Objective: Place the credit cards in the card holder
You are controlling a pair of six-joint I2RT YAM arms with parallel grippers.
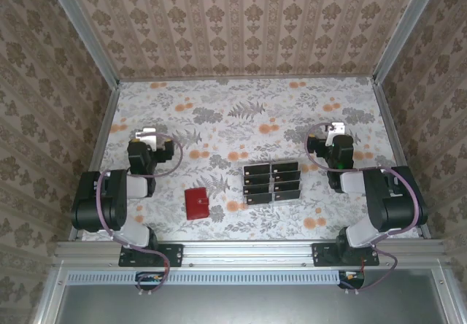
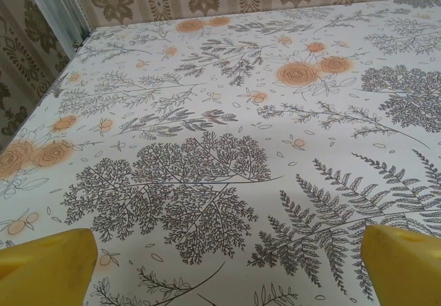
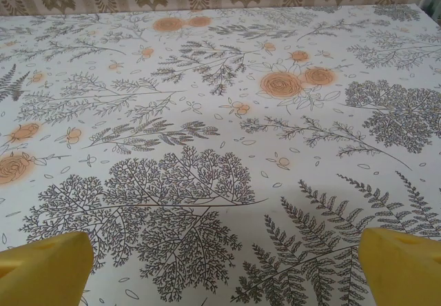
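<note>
Floral-print tabletop within damask-papered walls and aluminium frame.

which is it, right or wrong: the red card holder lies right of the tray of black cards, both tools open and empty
Wrong on side: the top external view shows the red card holder left of the tray of black cards. The left tool and right tool are indeed open and empty.
</note>
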